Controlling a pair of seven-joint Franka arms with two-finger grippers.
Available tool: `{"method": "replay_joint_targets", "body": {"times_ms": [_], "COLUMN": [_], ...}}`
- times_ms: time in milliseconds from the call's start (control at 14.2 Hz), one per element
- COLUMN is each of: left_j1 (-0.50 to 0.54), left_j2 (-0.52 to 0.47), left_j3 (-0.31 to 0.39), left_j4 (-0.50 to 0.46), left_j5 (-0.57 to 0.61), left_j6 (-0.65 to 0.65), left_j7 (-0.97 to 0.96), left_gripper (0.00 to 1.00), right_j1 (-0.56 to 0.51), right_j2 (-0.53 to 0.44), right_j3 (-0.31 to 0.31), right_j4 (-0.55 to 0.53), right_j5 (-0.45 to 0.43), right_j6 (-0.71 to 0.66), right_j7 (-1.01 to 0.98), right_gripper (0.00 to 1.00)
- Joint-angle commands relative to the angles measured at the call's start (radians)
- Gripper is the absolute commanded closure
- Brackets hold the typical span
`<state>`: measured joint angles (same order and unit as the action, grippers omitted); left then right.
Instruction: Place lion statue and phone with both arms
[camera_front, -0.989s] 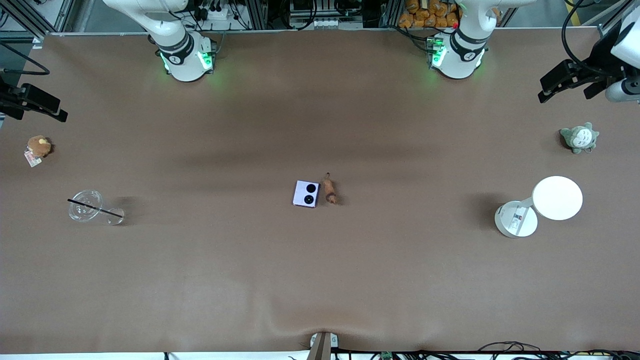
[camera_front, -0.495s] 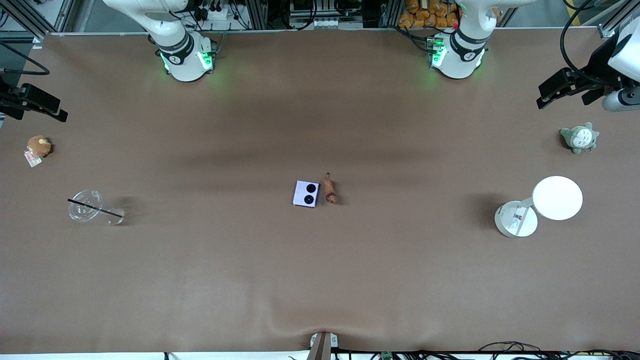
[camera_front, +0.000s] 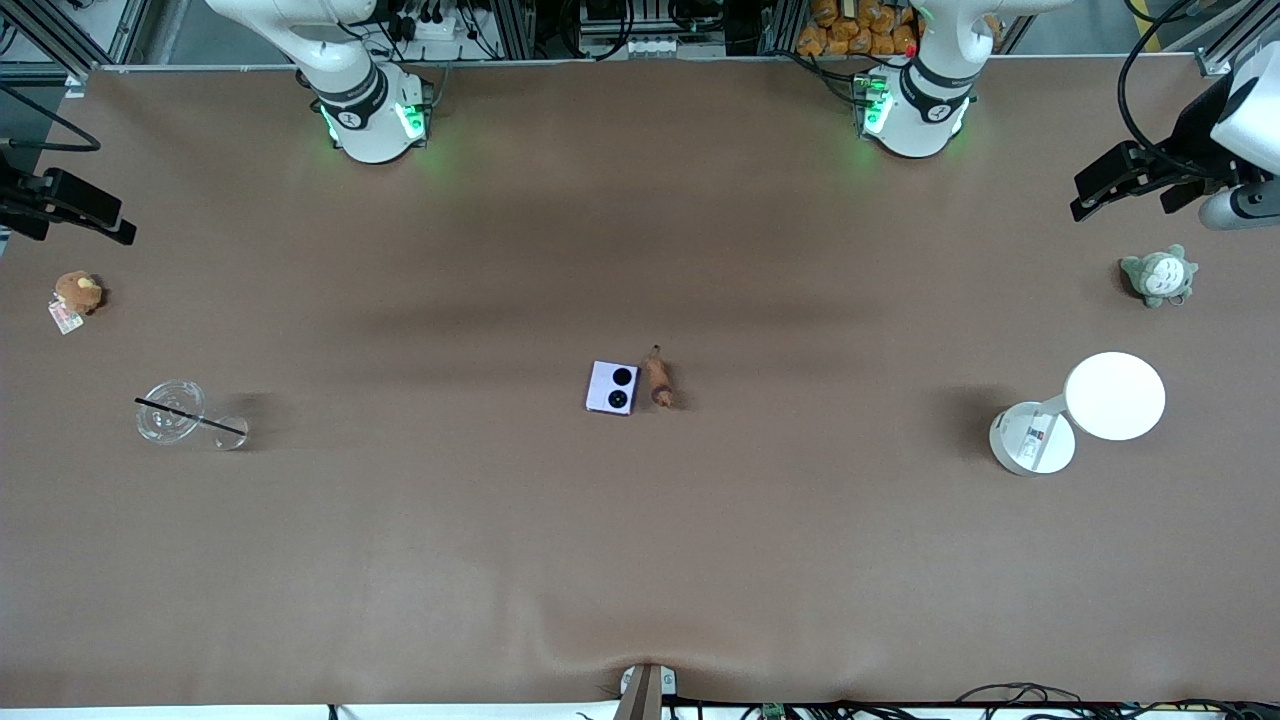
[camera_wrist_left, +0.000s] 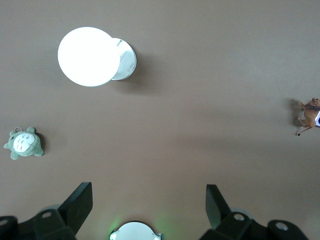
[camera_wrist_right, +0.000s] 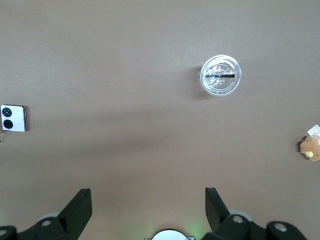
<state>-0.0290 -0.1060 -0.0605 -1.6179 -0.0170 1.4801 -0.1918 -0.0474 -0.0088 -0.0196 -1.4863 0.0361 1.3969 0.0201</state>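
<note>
My right gripper (camera_wrist_right: 148, 212) hangs high over the right arm's end of the brown table (camera_front: 640, 560), jaws spread wide and holding nothing, above a small round brown plush toy with a tag (camera_front: 77, 293); nearer the front camera than that toy stands a clear plastic cup with a black straw (camera_front: 172, 411). At mid-table the squarish pale lavender folded phone with two black camera circles (camera_front: 611, 388) lies flat, and just beside it, toward the left arm's end, lies the tiny tan-brown lion statue with a darker head (camera_front: 658, 381), apart from the phone by a narrow gap. Toward the left arm's end sit a white round-headed desk lamp (camera_front: 1080, 410) and a grey-green plush toy (camera_front: 1158, 276), with my left gripper (camera_wrist_left: 149, 212) over that end, equally wide open and empty. Neither piece is grasped yet; I judge each pincer should descend squarely over its own item, the right for the phone, the left for the lion, without nudging the neighbour.
</note>
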Motion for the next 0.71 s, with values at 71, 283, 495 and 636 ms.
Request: {"method": "replay_joint_targets", "body": {"times_ms": [71,283,495,636], "left_j1": [-0.005,-0.014,-0.019,-0.019], "left_j2": [0.015,0.037,0.064,0.109], "left_j3": [-0.002,-0.004,-0.053,-0.123], "left_j4": [0.032,0.033,0.035,0.035], "left_j5": [0.016,0.011,0.012,0.019], "left_j6": [-0.024,-0.023,-0.014,-0.007], "left_j7": [0.006,0.003,-0.003,-0.044], "left_gripper": [0.00,0.00,0.00,0.00], "right_j1": [0.007,0.009,0.009,0.009], "right_j2": [0.001,0.004,0.004,0.004], "right_j3": [-0.002,-0.002,-0.002,-0.002], "right_j4": [0.008,0.006,0.006,0.006], "right_j5": [0.007,0.008,0.008,0.010], "right_j6": [-0.004,-0.004,-0.004,-0.006], "right_j7": [0.011,0.012,0.012,0.012], "right_gripper": [0.00,0.00,0.00,0.00]}}
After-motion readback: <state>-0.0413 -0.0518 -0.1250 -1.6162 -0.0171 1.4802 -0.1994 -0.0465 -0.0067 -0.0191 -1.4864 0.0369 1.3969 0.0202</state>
